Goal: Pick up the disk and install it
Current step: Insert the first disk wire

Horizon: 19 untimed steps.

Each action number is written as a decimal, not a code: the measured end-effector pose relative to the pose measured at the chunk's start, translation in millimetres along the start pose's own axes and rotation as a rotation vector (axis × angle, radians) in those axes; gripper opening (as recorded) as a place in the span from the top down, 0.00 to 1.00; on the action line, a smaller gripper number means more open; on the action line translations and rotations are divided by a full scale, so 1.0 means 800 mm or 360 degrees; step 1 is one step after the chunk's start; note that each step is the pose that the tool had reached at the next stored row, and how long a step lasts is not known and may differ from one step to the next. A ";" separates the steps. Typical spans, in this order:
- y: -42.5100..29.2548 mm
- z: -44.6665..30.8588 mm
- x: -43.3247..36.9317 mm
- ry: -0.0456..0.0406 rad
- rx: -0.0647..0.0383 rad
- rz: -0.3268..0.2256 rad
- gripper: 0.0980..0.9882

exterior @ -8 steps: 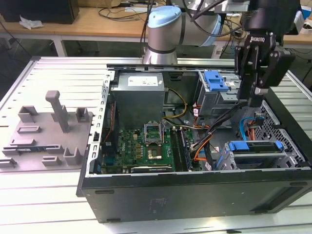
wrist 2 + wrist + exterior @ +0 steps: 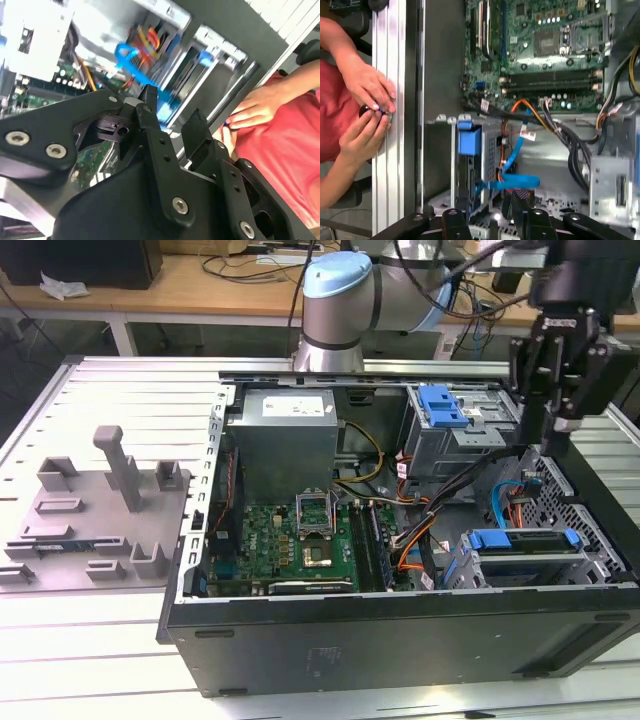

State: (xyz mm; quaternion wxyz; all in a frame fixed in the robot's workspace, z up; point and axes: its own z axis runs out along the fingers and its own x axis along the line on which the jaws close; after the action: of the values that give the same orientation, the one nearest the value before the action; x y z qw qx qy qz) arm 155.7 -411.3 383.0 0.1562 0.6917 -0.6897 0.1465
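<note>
Gripper (image 2: 548, 430) open and empty, hovers over PC case (image 2: 400, 650) at the exterior view's right. Disk (image 2: 525, 540) sits in near bay. Likely moving away after installing it.

open pc case (image 2: 400, 640), motherboard (image 2: 300, 540) inside; grey fixture (image 2: 90, 530), perhaps plastic, beside.
</note>
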 end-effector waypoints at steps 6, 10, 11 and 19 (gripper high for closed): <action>-0.0281 0.0059 -0.003 0.0047 -0.0023 0.0050 0.58; -0.0282 0.0087 -0.004 0.0069 -0.0058 0.0131 0.58; -0.0282 0.0094 -0.004 0.0075 -0.0062 0.0139 0.58; -0.0279 0.0050 -0.022 0.0117 0.0011 0.0196 0.58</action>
State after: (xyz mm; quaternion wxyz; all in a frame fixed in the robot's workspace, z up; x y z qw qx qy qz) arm 177.8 -396.7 371.6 0.1698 0.6425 -0.7243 0.1837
